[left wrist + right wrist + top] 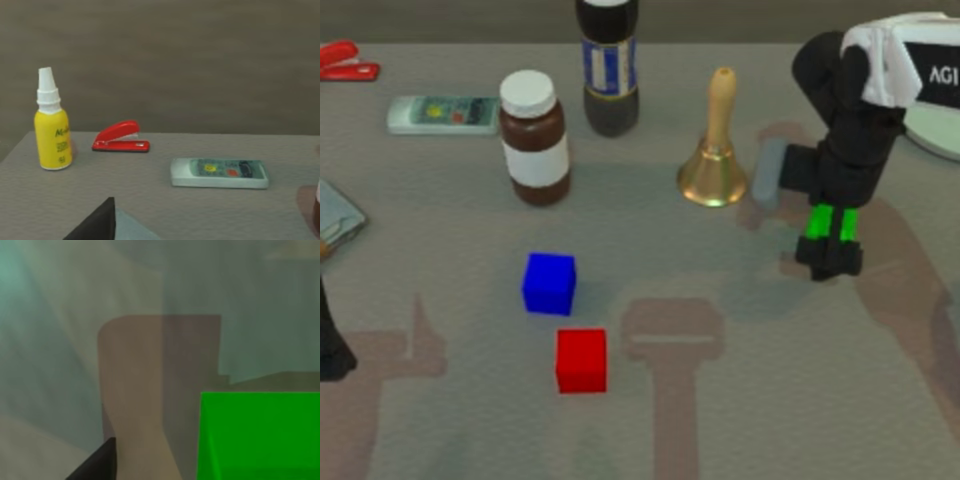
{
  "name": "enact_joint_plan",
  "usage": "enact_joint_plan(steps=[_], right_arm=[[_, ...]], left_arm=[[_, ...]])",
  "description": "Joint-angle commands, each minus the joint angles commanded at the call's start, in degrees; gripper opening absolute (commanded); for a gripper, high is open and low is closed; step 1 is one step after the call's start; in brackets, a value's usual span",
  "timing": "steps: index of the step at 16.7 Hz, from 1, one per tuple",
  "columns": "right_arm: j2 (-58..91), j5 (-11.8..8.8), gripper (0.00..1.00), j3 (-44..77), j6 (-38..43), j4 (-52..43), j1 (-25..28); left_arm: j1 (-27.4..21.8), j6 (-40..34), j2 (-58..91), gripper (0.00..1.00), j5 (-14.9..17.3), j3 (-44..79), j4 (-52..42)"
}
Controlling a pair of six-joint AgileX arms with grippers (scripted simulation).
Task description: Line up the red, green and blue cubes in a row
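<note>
1. The green cube is under the open fingers of the right gripper, on the right side of the table. Only slivers of green show on either side of the black fingers in the top view. In the right wrist view a wide gap of bare cloth lies between the cube's green face and one dark fingertip.

2. Whether the cube rests on the cloth or is lifted clear of it I cannot tell.

3. The blue cube and the red cube sit well apart from those fingers, towards the left. They lie near each other but are not touching, and are not square to one another.

4. Between the fingers and the two other cubes the cloth is bare. The brass bell stands near the fingers on the far side, with the brown jar beyond it.

5. I judge the step in hand to be reaching for the green cube to grasp it.

6. The next move calls for lowering the fingers around the green cube and closing them on it.

7. The left gripper is parked at the table's left edge. Whether its fingers are spread or pressed together I cannot tell.
</note>
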Motion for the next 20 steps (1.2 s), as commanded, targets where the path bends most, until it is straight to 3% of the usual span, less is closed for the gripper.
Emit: enact_joint_plan(steps=[12,20], right_arm=[[0.0,0.0,0.02,0.0,0.0,0.0,0.0],[0.0,0.0,0.00,0.0,0.0,0.0,0.0]], left_arm=[[0.0,0.0,0.0,1.00,0.0,0.0,0.0],[0.0,0.0,0.0,1.00,0.0,0.0,0.0]])
